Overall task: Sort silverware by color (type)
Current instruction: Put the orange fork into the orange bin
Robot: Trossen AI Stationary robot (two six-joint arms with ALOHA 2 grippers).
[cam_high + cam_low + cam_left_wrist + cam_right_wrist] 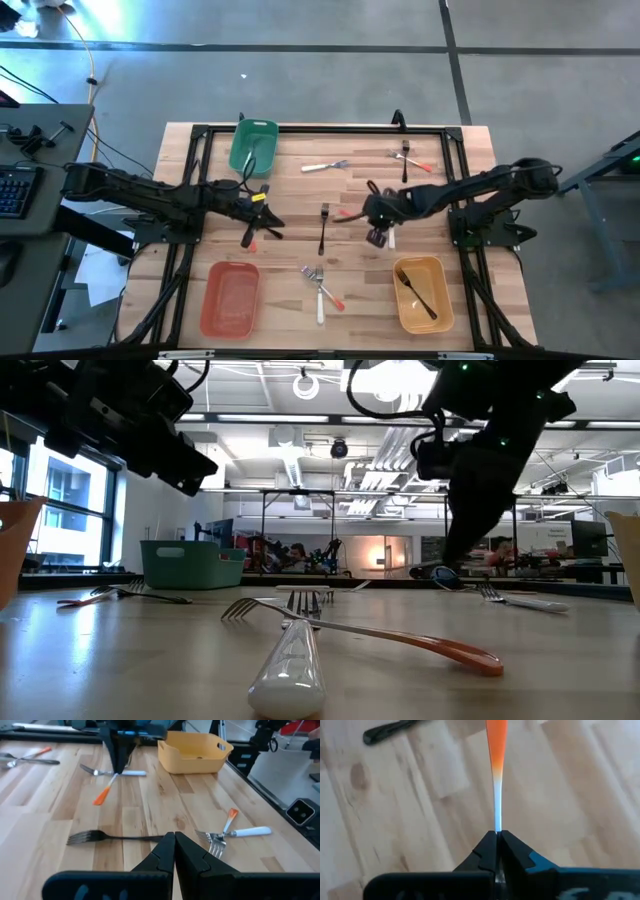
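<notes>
My right gripper [368,212] is over the middle of the table, shut on a silver utensil with an orange handle [348,214]. A black fork [323,228] lies flat just left of it. My left gripper [174,837] hovers shut and empty near the black fork's handle end, left of centre [275,232]. A white-handled fork [116,771] lies on the wood under my right gripper. Another white-handled fork and an orange-handled one [320,285] lie crossed near the front. Further forks lie at the back [325,166] and back right [405,157]. My right gripper pinches the utensil's thin silver stem [497,826] between its two fingertips, just above where the orange handle begins. The fingers slant down from the table's right side, in line with the utensil. The orange handle [102,796] hangs slanting below them; whether its tip touches the wood I cannot tell.
A green bin [252,147] stands at the back left, a red bin [230,298] at the front left, and a yellow bin [420,292] with a black fork in it at the front right. A black frame runs around the tabletop.
</notes>
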